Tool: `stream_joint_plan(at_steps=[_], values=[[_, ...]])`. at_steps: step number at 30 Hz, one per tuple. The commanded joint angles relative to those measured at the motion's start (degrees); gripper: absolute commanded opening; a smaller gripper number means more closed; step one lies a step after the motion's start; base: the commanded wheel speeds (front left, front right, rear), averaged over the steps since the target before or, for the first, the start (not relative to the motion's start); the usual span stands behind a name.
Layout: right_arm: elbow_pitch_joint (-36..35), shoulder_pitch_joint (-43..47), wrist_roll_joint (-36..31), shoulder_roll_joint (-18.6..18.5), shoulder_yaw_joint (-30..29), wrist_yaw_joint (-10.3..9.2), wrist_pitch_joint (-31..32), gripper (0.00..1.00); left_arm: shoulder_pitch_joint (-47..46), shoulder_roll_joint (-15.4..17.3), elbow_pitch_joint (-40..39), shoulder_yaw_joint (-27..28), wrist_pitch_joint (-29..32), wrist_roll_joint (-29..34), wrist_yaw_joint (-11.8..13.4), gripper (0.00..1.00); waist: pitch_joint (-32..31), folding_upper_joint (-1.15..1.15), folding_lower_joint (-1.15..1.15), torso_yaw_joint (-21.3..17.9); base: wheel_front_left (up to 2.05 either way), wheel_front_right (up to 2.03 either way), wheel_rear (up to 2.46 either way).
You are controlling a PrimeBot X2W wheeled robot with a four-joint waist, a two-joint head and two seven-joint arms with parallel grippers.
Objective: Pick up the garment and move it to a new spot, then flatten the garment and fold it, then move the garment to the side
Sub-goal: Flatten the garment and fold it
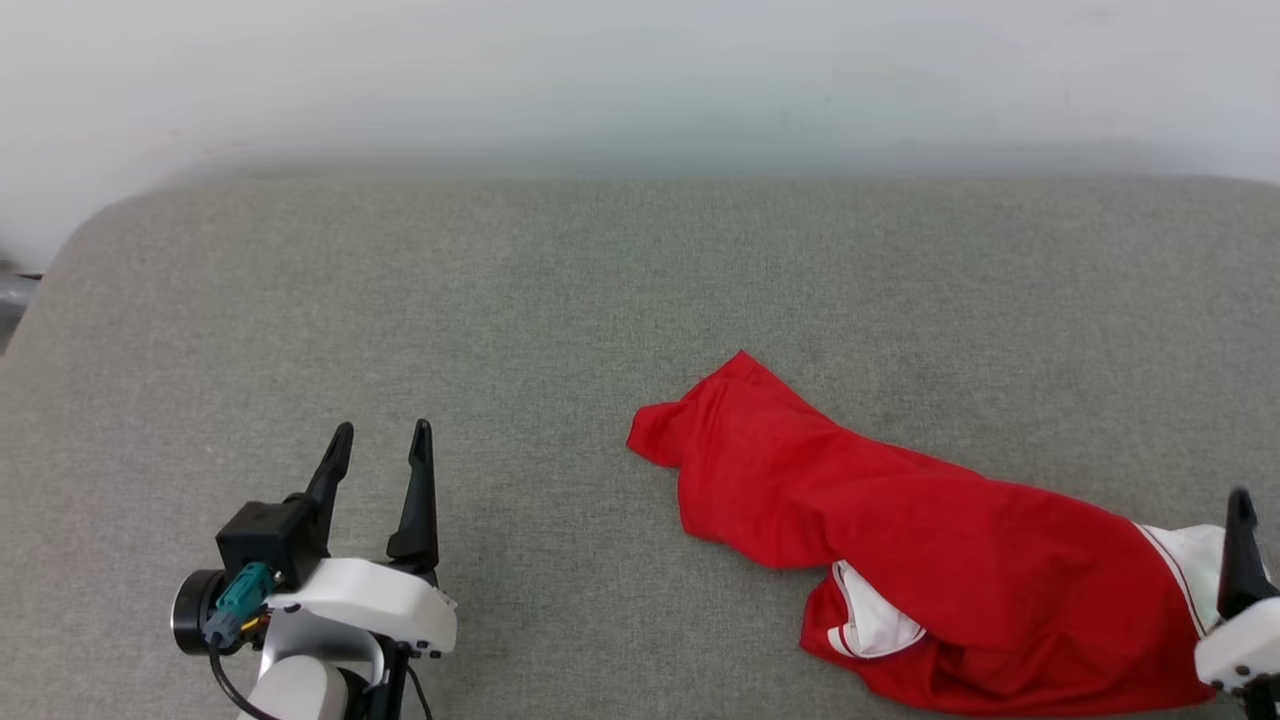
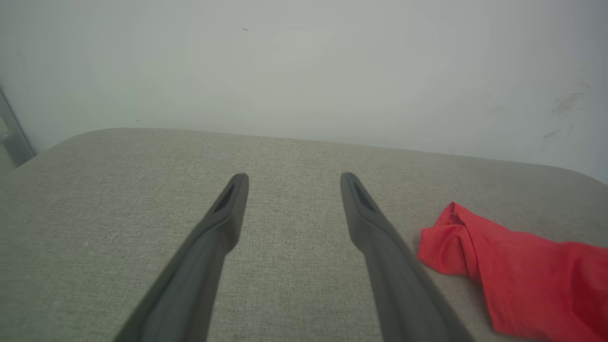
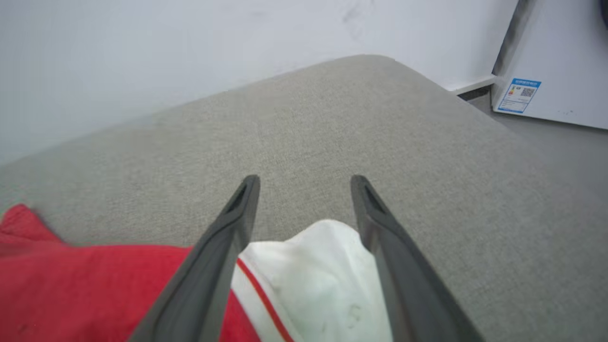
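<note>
Left gripper [image 1: 383,428] at near left, jaws spread wide, both long dark fingers [image 1: 415,490] pointing toward the far side. White wrist shell [image 1: 370,605] behind them, black camera block [image 1: 265,540] on its left flank, teal plug [image 1: 243,590] and black cable attached. Right gripper [image 3: 306,178] at near right edge, jaws likewise wide apart. In head view, one dark finger [image 1: 1240,545] upright above a white shell, remainder cut off by the frame.

I get soft, even, bright light, hardly any shadows. The wall [image 1: 640,80] looks hazy from the head; the garment [image 3: 71,285] looks smeared in my right wrist view.
</note>
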Motion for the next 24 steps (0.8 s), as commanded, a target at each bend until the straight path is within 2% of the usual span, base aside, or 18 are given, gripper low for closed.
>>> stream_joint_plan(at_steps=[1,2,5,10,15,18,24], values=[[-1.6,-0.3,-0.8,0.3,1.9,-0.04,-2.3,1.00,1.0,0.2,0.1,0.0,0.0,-0.4,0.3,1.00,-1.0,0.00,0.00,0.2,0.00,0.00,0.00],[-3.9,0.6,-1.4,0.6,4.6,-0.04,-4.2,1.00,1.6,0.2,0.1,-0.1,0.1,-0.4,0.4,1.00,-1.9,0.00,0.00,0.2,0.00,0.00,0.00],[-7.7,2.2,-1.7,0.9,9.1,-0.04,-5.0,1.00,3.0,0.3,0.0,0.0,0.3,-0.7,0.8,1.00,-3.5,0.00,0.00,-0.1,0.00,0.00,0.00],[-11.8,4.2,-1.5,1.3,14.8,-0.04,-2.2,1.00,3.8,0.5,-0.8,-0.3,0.9,-0.7,1.2,1.00,-4.4,0.00,0.00,0.1,0.00,0.00,0.00],[-14.5,3.9,1.2,0.5,21.4,-0.04,6.6,1.00,2.8,0.7,-1.6,-0.8,1.2,-0.5,1.0,1.00,-4.5,0.00,0.00,1.0,0.00,0.00,0.00],[-15.6,1.7,3.1,-2.0,25.5,-0.04,13.4,1.00,1.9,0.5,-1.9,-1.3,1.4,-0.5,0.8,1.00,-3.8,0.00,0.00,2.0,0.00,0.00,0.00],[-16.5,-5.7,7.3,-9.3,34.6,-0.04,28.4,1.00,0.0,-0.2,-2.2,-2.2,1.0,-0.4,0.3,1.00,-1.0,0.00,0.00,5.1,0.00,0.00,0.00]])
